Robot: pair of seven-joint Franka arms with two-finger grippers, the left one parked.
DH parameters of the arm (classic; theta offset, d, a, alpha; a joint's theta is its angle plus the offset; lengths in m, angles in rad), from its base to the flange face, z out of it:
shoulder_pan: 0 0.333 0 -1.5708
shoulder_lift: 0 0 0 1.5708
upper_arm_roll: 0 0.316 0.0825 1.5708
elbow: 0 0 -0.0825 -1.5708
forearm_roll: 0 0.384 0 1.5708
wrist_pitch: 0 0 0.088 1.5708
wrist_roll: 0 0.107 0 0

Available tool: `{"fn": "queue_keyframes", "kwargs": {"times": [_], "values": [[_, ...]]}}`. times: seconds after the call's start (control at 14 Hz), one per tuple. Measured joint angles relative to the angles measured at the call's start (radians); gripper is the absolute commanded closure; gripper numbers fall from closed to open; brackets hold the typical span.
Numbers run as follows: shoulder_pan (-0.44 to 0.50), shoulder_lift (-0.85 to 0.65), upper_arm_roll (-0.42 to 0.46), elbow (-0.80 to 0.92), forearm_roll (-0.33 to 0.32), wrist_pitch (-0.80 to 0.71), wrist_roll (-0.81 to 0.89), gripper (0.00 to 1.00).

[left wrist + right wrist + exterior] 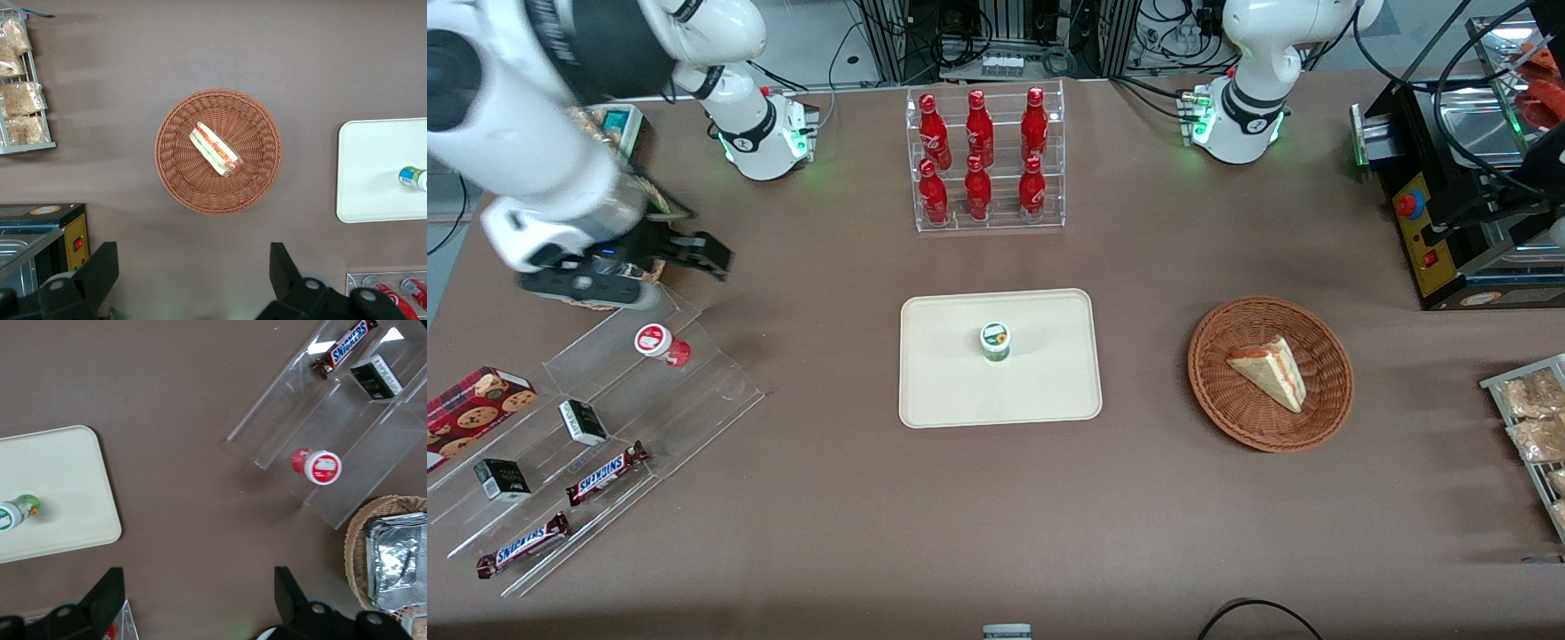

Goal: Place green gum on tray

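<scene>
The green gum [995, 341] stands upright on the tray [1049, 391] (near its middle); the pincer [694, 253], fingers apart and empty, hovers at its ten o'clock.

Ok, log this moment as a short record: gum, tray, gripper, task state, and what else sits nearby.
green gum: upright on the tray, near its middle
tray: flat on the table, nearer the front camera than the cola bottle rack
gripper: open, holding nothing, above bare table behind the clear stepped display at the working arm's end
red gum: on the clear stepped display
wicker basket: holds a sandwich wedge, toward the parked arm's end
task state: gum appears placed
</scene>
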Motion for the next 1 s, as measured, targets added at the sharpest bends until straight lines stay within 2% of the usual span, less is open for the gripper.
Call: {"fn": "queue_keyframes", "kwargs": {"times": [0.14,0.71,1.0], "values": [[-0.042,-0.017,-0.019,-0.002,0.009,-0.014,-0.068,0.00],[-0.049,-0.030,-0.203,-0.002,0.012,-0.015,-0.283,0.00],[-0.046,-0.029,-0.211,-0.005,0.012,-0.015,-0.295,0.00]]}}
